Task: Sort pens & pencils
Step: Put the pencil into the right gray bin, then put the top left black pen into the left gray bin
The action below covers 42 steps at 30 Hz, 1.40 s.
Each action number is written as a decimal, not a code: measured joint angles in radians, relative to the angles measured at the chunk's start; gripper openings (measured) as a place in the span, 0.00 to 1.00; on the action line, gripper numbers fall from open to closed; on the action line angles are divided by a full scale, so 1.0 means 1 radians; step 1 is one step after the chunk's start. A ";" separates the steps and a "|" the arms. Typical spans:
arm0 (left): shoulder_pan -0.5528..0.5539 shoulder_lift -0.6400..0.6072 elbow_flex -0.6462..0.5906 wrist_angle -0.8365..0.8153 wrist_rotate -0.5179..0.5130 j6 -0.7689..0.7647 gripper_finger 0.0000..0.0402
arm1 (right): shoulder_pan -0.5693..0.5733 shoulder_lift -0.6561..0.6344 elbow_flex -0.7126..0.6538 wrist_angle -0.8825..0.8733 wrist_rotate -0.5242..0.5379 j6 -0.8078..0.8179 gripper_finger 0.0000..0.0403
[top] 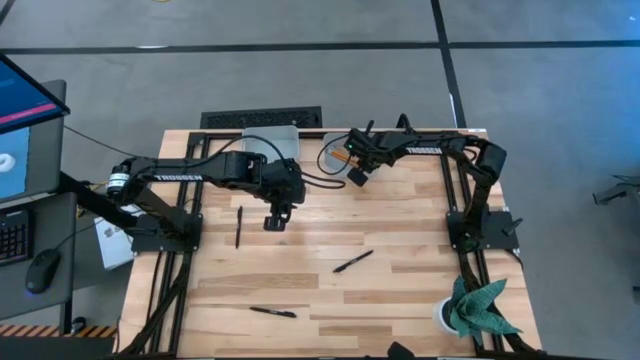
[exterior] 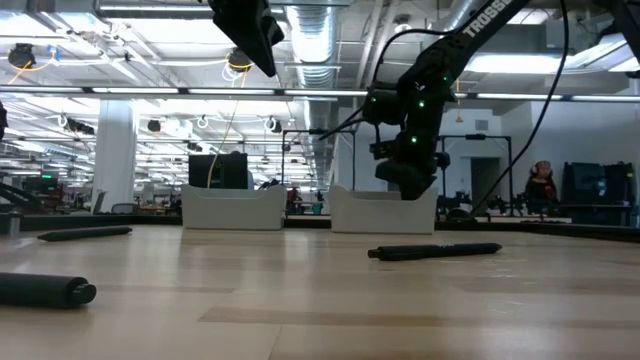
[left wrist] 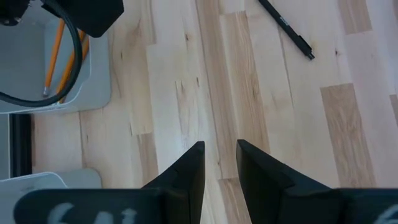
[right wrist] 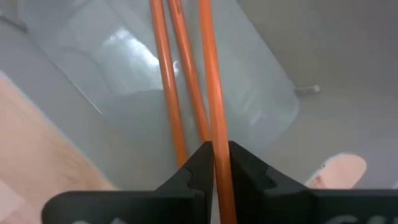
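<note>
Under the left gripper [top: 275, 222] sat bare table [top: 400, 290]; its fingers [left wrist: 186, 177] stood narrowly apart, nothing between them. One pen [top: 238, 226] lay just beside it on its outer side, another pen [top: 272, 312] well toward the front edge, and a third pen [top: 352, 261] out toward the table's middle, between the two arms. In the left wrist view that third pen [left wrist: 286, 28] showed ahead of the fingers. The left tray [top: 272, 141] at the back edge was mostly in view and looked empty.

Right gripper [top: 357, 172] hung over the right tray [top: 335, 152], pinched nearly closed on a pencil [right wrist: 211, 81], which ran straight out from between its fingers [right wrist: 193, 174]. Two more pencils [right wrist: 166, 74] already lay in the tray below it. That made three orange pencils in the right wrist view.

Step in hand, as I read it: dropping this pencil in with the others. Next move would call for the right fingers to let go with the pencil over the tray floor, clear of the rim, then lift straight up. Left arm looked staged for a pen; the nearest one would need the gripper shifted outward and turned so the fingers straddle the shaft across its length. All three pens were unsorted.
</note>
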 joint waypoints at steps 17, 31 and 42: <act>0.000 0.000 0.000 0.011 0.000 0.000 0.21 | 0.000 0.000 0.000 0.000 0.000 0.001 0.16; 0.000 0.000 0.000 0.012 0.000 0.000 0.21 | 0.000 0.000 0.000 0.000 0.000 0.001 0.25; 0.000 0.000 0.000 0.011 -0.002 0.025 0.21 | 0.002 -0.035 0.015 -0.004 0.000 0.002 0.41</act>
